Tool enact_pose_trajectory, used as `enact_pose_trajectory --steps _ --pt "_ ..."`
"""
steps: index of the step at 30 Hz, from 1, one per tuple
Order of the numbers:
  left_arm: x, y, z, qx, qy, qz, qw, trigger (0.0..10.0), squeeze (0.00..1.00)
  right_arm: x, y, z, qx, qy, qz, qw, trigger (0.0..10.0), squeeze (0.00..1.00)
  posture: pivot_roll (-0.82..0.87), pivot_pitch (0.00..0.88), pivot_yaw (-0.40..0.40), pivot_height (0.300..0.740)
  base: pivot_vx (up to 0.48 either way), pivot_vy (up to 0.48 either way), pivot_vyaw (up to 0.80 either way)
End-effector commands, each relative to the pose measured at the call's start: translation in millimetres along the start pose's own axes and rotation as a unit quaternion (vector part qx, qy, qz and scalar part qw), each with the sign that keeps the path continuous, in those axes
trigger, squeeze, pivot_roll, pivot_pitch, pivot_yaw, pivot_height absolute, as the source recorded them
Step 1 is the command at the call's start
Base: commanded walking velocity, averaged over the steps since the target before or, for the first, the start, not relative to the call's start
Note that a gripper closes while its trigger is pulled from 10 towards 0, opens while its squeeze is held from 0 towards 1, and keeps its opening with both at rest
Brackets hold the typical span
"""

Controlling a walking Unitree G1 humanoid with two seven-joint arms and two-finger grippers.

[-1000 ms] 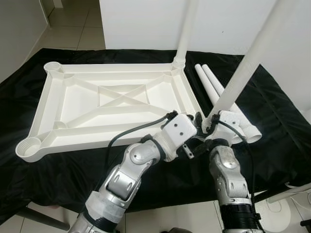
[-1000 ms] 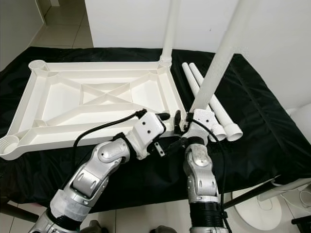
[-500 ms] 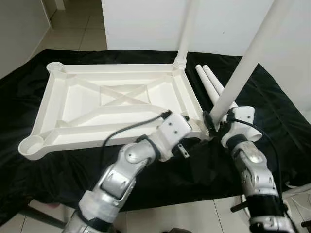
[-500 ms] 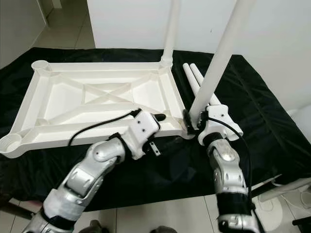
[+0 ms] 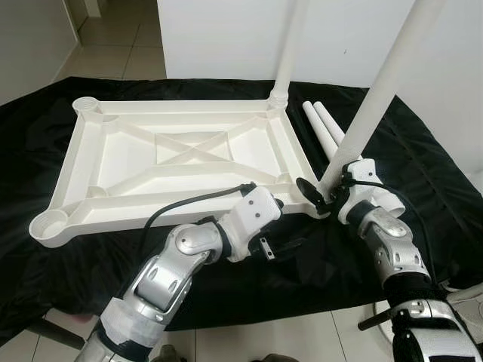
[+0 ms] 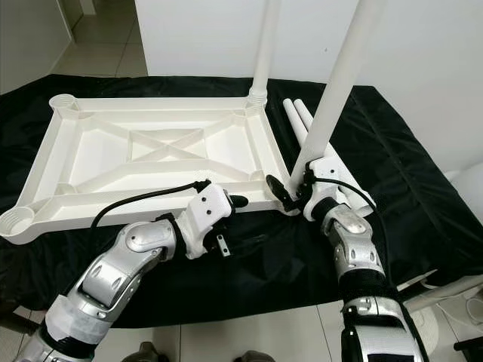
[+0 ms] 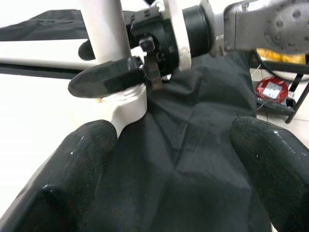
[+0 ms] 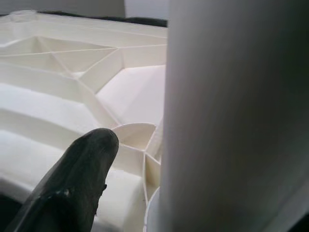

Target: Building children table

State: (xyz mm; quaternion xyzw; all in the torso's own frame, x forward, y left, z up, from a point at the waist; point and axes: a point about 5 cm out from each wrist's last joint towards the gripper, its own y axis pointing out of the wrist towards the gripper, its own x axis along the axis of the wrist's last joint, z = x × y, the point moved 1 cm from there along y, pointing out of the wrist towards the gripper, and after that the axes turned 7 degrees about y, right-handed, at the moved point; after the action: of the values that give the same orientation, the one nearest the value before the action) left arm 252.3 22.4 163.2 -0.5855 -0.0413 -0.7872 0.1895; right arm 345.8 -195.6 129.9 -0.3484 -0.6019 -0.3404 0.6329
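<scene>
No text, label or number can be read

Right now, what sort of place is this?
Likely a room in a home: tiled floor, white wall, and a black cloth where the tabletop lies upside down for assembly.

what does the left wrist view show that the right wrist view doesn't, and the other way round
Left wrist view: the left tool open over the black cloth, and the right tool open around the leg at the corner socket. Right wrist view: the tabletop with its crossing ribs, beside one right finger. Shared: the white leg and the tabletop.
</scene>
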Motion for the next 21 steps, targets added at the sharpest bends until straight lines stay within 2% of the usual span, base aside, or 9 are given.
enact_pose_trajectory --steps 1,10,14,20,21 --pt "2.4 -0.8 1.2 0.011 -0.002 0.000 1.000 10.0 0.00 -5.3 2.0 4.0 0.028 -0.006 0.020 0.999 10.0 0.00 -0.04 0.008 -0.050 0.740 0.000 0.000 0.00" --pt "-2.6 -13.5 7.2 0.009 -0.009 0.025 1.000 10.0 0.00 -11.2 -15.5 2.0 0.124 -0.004 0.068 0.990 10.0 0.00 -0.03 0.014 -0.046 0.740 0.000 0.000 0.00" --pt "-4.2 -17.2 11.9 0.013 -0.003 0.033 0.999 10.0 0.00 -18.6 -24.5 7.5 0.166 -0.005 0.087 0.982 10.0 0.00 -0.04 0.016 -0.036 0.740 0.000 0.000 0.00" --pt "-2.4 -19.7 16.6 0.019 -0.007 0.031 0.999 10.0 0.00 -22.8 -27.3 12.8 0.191 -0.002 0.096 0.977 10.0 0.00 -0.04 0.017 -0.032 0.740 0.000 0.000 0.00" --pt "0.4 -23.2 20.4 0.024 -0.007 0.026 0.999 10.0 0.00 -26.2 -26.5 23.1 0.220 0.012 0.096 0.971 10.0 0.00 -0.04 0.019 -0.033 0.740 0.000 0.000 0.00"
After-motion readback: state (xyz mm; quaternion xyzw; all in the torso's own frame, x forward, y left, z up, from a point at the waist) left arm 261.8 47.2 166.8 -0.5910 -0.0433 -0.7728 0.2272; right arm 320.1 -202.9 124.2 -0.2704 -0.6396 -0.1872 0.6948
